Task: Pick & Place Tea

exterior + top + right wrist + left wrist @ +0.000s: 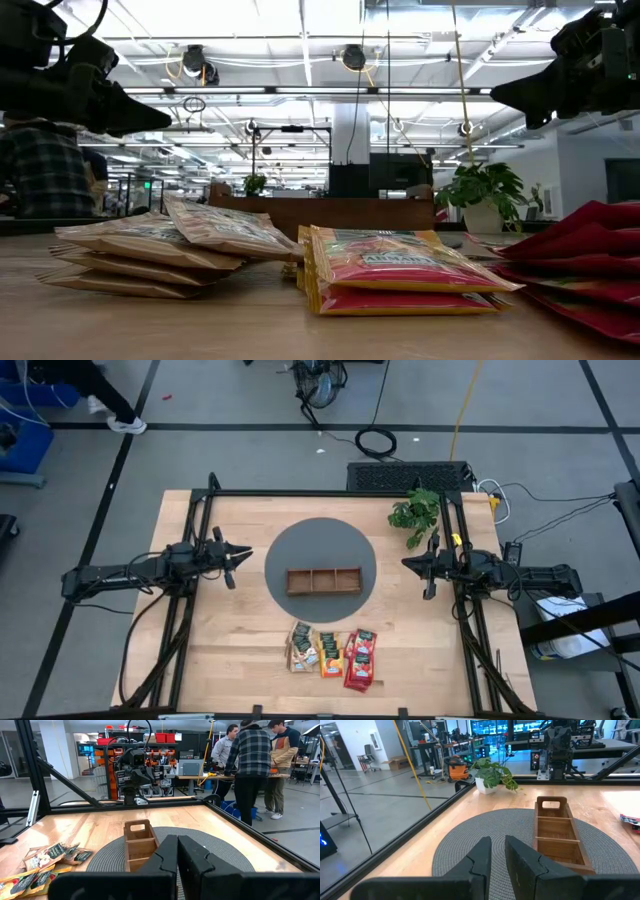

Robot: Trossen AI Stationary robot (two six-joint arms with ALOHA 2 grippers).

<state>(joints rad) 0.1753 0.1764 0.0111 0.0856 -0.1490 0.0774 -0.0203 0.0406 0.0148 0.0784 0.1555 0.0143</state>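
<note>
I see the left gripper point(243, 553) hanging above the table, fingers nearly together, holding nothing. Just ahead of it: mat point(283, 545), tray point(323, 580) on it. Tea point(333, 652) lies off the mat, right beside it. Right gripper point(410, 563) opposite, fingers together, holding nothing.

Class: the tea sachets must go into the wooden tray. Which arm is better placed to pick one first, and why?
Nearly even. The right end effector has a slight edge: the red sachets lie on its side. The left end effector is likewise level with the tray.
</note>
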